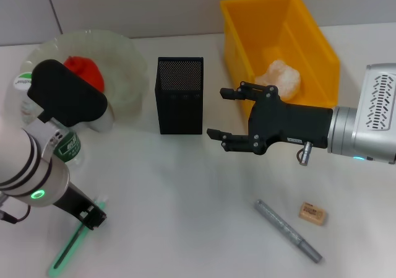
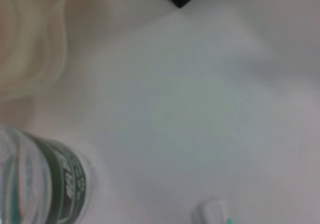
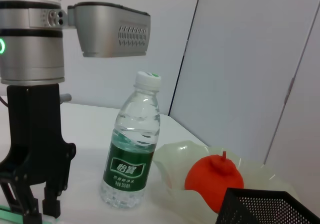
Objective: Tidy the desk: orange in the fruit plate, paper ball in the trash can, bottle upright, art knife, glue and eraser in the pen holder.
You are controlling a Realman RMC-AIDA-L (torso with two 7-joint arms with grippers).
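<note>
Down at seven o'clock, the left gripper [image 1: 93, 216] reaches with closing jaws for the green plastic art knife [image 1: 71, 247]; next comes pinching it

The right gripper [image 1: 238, 116] waits at three o'clock, jaws spread

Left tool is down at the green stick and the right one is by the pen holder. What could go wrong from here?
1. The left tool is at the green stick, and its arm is close beside the upright bottle. Swinging up toward the holder could knock the bottle over.
2. The right tool hangs open right beside the holder. It could get in the left arm's way or shove the holder.
</note>
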